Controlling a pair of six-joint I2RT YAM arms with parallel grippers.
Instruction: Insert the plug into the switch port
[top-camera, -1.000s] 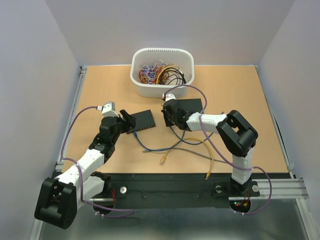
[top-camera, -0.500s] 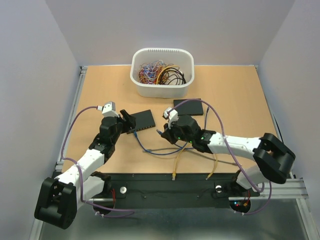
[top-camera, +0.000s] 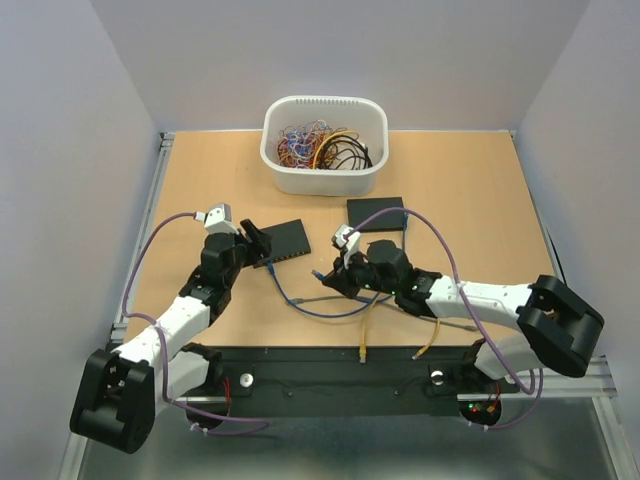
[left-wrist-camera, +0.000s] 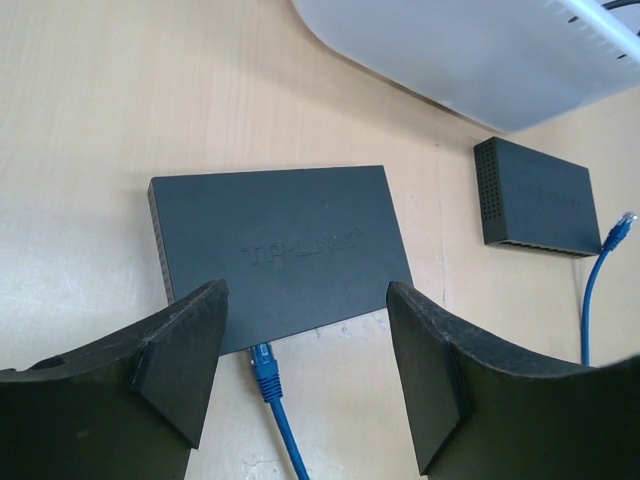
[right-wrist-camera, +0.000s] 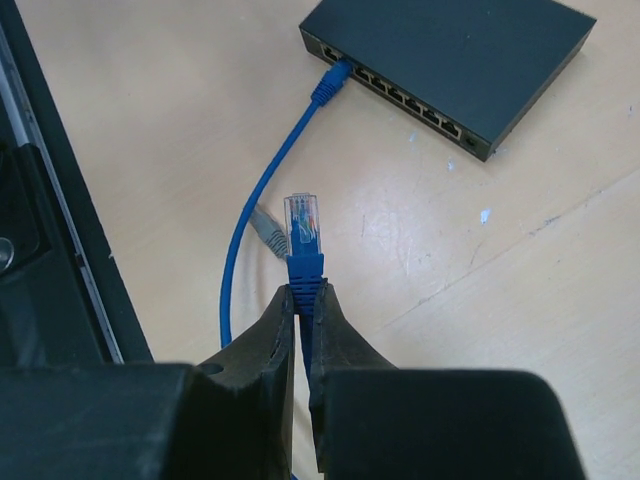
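Clenching, in the right tool (right-wrist-camera: 303, 295), the boot of a blue cable (right-wrist-camera: 240, 230), clear tip pointing toward the switch port (right-wrist-camera: 400, 95) row. Holding the left tool (left-wrist-camera: 305, 300) released, straddling the black switch (left-wrist-camera: 275, 240) at its near edge. Apparently approaching a free socket, next needing alignment and a straight push. Gripping the plug (top-camera: 362, 352): small, clear, on thin blue cable, held above the table (top-camera: 480, 200).

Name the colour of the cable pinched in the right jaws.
Blue cable, clearest in the right wrist view.
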